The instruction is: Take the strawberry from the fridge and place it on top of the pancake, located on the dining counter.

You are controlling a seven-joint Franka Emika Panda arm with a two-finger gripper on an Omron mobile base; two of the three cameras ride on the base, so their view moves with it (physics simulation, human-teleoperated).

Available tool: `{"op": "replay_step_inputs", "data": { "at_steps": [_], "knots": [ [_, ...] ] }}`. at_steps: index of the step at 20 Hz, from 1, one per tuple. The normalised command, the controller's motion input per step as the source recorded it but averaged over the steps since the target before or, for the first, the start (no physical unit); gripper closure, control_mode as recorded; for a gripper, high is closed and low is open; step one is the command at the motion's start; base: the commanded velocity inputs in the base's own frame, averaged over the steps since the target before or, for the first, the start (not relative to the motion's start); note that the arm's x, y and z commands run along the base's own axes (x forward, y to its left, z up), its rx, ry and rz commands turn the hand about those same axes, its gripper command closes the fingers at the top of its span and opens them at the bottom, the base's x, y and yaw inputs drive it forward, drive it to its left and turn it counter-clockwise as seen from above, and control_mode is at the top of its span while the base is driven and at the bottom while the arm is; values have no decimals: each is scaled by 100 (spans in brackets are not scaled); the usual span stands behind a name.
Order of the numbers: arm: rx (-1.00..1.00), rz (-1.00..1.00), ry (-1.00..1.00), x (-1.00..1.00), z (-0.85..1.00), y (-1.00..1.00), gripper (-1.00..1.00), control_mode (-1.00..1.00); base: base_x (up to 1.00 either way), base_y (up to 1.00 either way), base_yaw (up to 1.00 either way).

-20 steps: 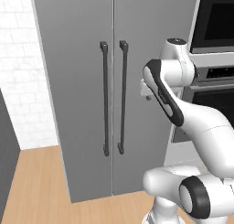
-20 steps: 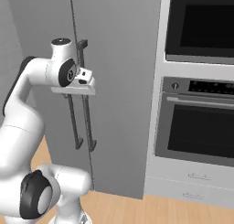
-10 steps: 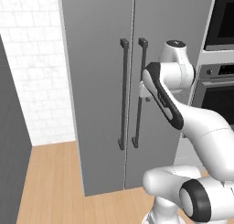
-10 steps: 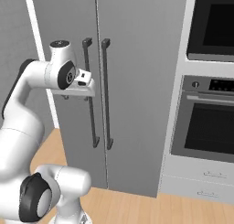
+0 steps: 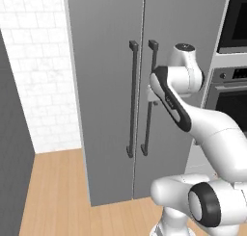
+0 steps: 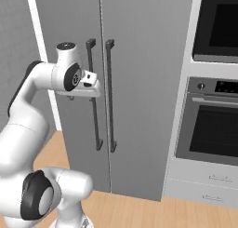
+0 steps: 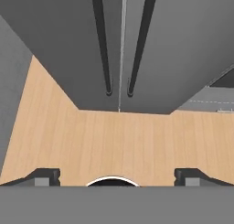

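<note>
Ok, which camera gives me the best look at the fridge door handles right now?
The right base view: both fridge handles stand full length, with the arm crossing only the left one. In the left base view the arm covers part of the right handle. The hand view shows their lower ends, tips close together.

2 base views flanking the fridge; hand view downward.

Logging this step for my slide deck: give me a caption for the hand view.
Open gripper looks down the closed fridge doors and their two dark handles.
</note>
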Motion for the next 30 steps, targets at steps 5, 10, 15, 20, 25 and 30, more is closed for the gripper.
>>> {"op": "replay_step_inputs", "data": {
  "at_steps": [5, 10, 15, 20, 25, 30],
  "knots": [
    [6, 0, -35, 70, -2, -10, -100, -100, 0, 0, 0],
    [2, -2, -16, 63, 0, -1, -100, -100, 0, 0, 0],
    [0, -7, 0, 33, 0, -31, -100, -100, 0, 0, 0],
    [0, -1, -1, 43, -8, 2, -100, -100, 0, 0, 0],
    [0, 0, -5, 41, -5, -2, -100, -100, 0, 0, 0],
    [0, 0, -8, 35, -2, -16, -100, -100, 0, 0, 0]
  ]
}}
